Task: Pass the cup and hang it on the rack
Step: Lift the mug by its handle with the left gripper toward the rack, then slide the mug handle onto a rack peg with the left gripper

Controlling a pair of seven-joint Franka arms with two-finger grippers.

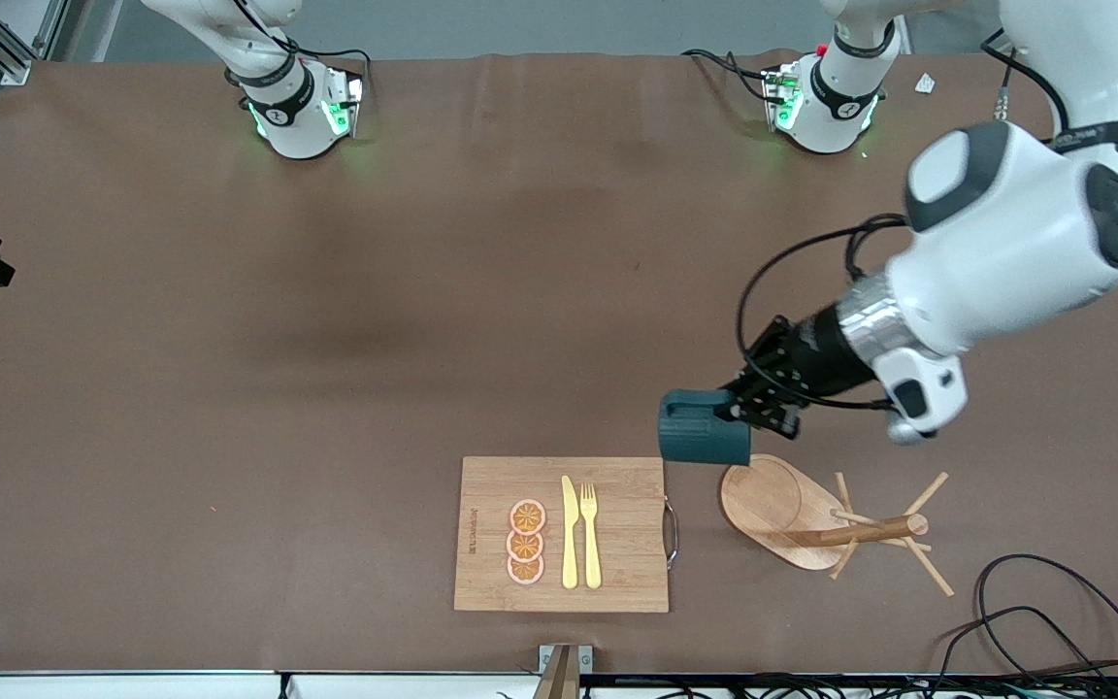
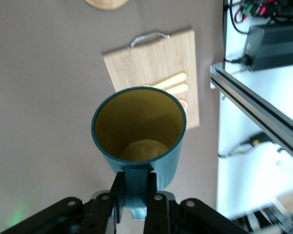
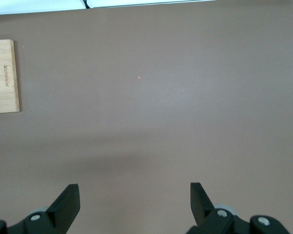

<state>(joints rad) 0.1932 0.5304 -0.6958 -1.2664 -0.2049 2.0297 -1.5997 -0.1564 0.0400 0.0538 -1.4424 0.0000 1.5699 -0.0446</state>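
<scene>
My left gripper (image 1: pixel 741 408) is shut on the small side handle of the teal cup (image 1: pixel 703 427). It holds the cup in the air on its side, over the table at the edge of the rack's disc base. In the left wrist view the cup (image 2: pixel 136 131) shows its mustard-yellow inside, and the handle sits pinched at the left gripper (image 2: pixel 136 179). The wooden rack (image 1: pixel 850 532) stands beside the cutting board, its post and thin pegs pointing toward the left arm's end. My right gripper (image 3: pixel 133 187) is open over bare brown table, holding nothing; this arm waits.
A bamboo cutting board (image 1: pixel 617 573) lies near the front edge, with orange slices (image 1: pixel 526 542), a yellow knife (image 1: pixel 570 534) and a fork (image 1: pixel 590 534) on it. Black cables (image 1: pixel 1054 621) loop on the table at the left arm's end, near the front edge.
</scene>
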